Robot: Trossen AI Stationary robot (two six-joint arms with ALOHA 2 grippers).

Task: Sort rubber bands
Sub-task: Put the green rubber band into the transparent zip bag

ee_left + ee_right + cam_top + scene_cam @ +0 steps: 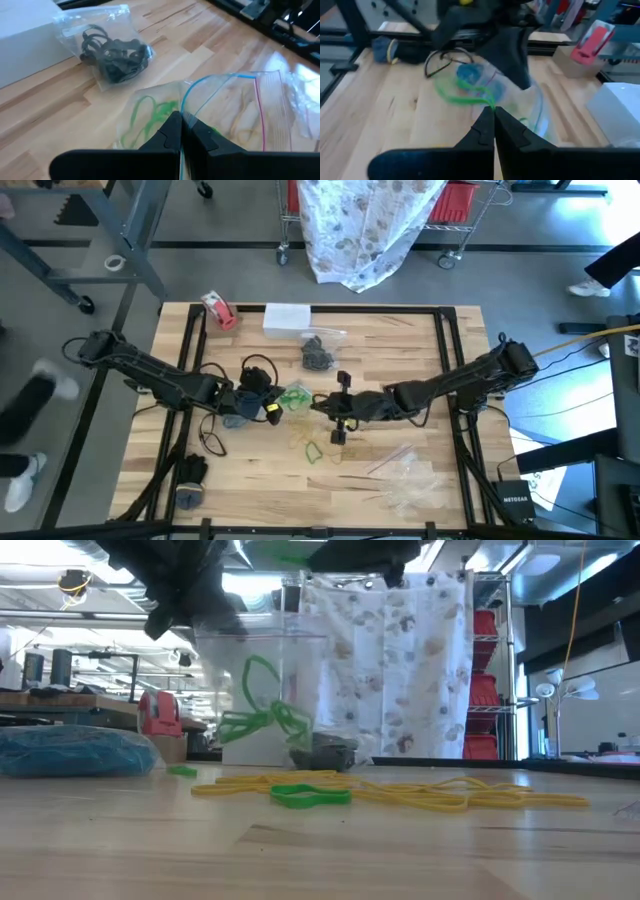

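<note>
Right now my right gripper (pixel 493 116) is pinched shut on a green rubber band (pixel 462 95), the loop trailing off my fingertips toward the open mouth of a clear plastic bag (pixel 235 107). My left gripper (pixel 182 131) is pressed together on that bag's edge, holding it up off the wooden tabletop (pixel 400 345); more green bands (pixel 145 117) show through the plastic just past its fingers. Seen from above, both claws meet near the table's middle, tips close together, with the bag between them. Low down, from table height, a tangle of green loops (pixel 262 710) hangs inside the raised bag, clear of the wood. Below and in front of the claws, loose bands lie flat on the table: a green one (pixel 310 796) in front, and a spread of tan-yellow bands (pixel 430 792) around and behind it. A little farther off, beyond the held bag, a second clear bag with black bands (pixel 115 52) lies on the table, just beside a white box (pixel 287 318). Farther still, near the back left corner, the red-and-white tape roll (pixel 218 310) rests on the edge. A heap of blue bands (pixel 70 752) sits off to the left in the low view.
</note>
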